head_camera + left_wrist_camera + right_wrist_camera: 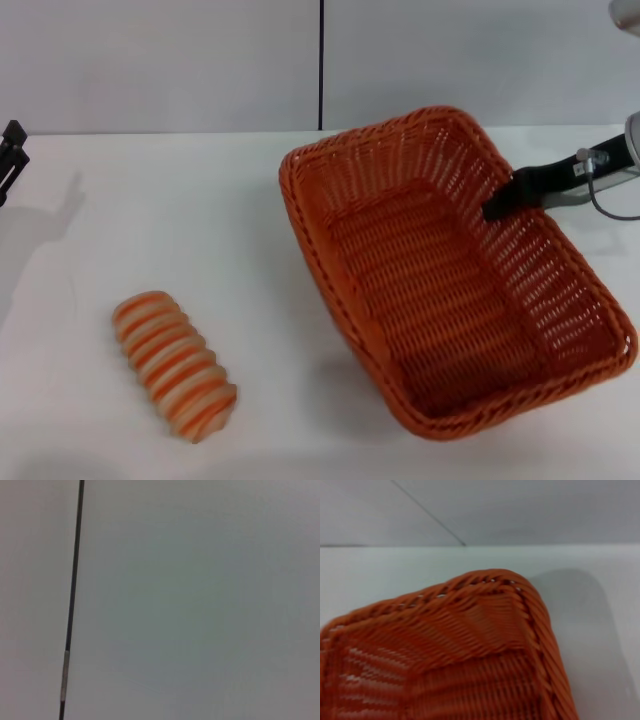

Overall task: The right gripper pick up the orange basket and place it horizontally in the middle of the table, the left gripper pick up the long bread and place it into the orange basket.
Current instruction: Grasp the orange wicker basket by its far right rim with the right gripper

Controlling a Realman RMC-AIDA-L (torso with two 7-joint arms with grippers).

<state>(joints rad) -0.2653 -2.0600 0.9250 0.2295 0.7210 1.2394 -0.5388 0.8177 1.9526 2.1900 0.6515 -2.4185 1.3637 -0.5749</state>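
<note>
Orange basket (440, 300): rectangular woven wicker, flared sides, braided rim, open lattice weave in the walls and tighter horizontal weave in the floor. It sits on the right half of the white surface (200, 250), set at a diagonal, one corner toward the back wall and the opposite corner near the front right edge. It appears tilted, the right long side raised. The right wrist view shows one rounded corner (510, 580) of the rim close up, with the plaited strands clearly visible.

Right end effector (500, 205): black, reaching in from the right edge, tip at the basket's right long wall near the rim. It looks closed on that wall, with one finger inside the basket.

Long bread (175, 365): short log shape, smooth ridged surface with alternating orange and cream cross bands, lying on the surface at front left, well apart from the basket.

Left end effector (10, 160): black, at the far left edge, clear of the bread. Its opening cannot be determined.
</note>
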